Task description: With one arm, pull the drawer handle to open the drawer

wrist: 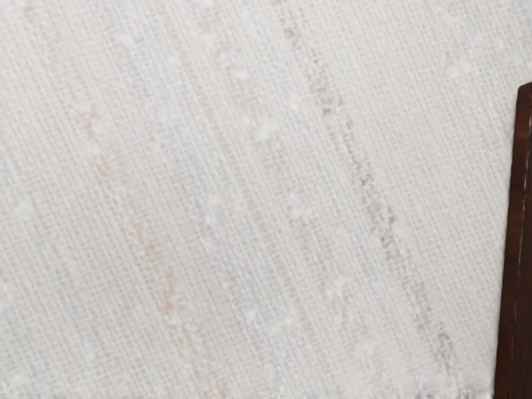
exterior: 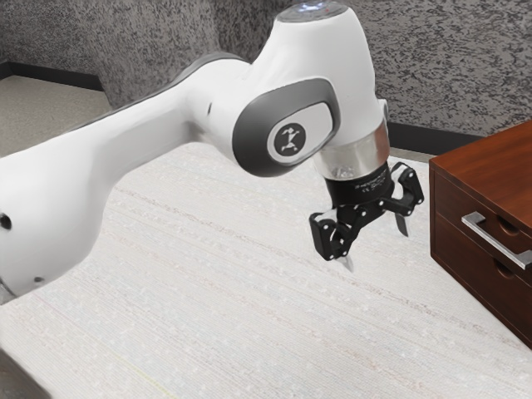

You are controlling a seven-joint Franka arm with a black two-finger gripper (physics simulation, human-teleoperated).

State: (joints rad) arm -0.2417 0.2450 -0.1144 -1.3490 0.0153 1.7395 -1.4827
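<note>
A dark red-brown wooden drawer cabinet (exterior: pixel 490 224) stands at the exterior view's right edge. Its upper drawer front carries a horizontal silver bar handle (exterior: pixel 495 238), and the drawer front sits flush with the cabinet. My black gripper (exterior: pixel 374 243) hangs above the floor to the left of the cabinet, well short of the handle. Its fingers (exterior: pixel 402 223) are spread apart with nothing between them. In the wrist view a thin strip of the cabinet's (wrist: pixel 517 249) dark edge shows beside the pale surface below my hand.
A pale woven carpet-like surface (exterior: pixel 249 307) spreads under the arm and around the cabinet. A grey speckled wall with a dark baseboard (exterior: pixel 416 137) runs behind. The white arm (exterior: pixel 166 158) fills the exterior view's left and centre.
</note>
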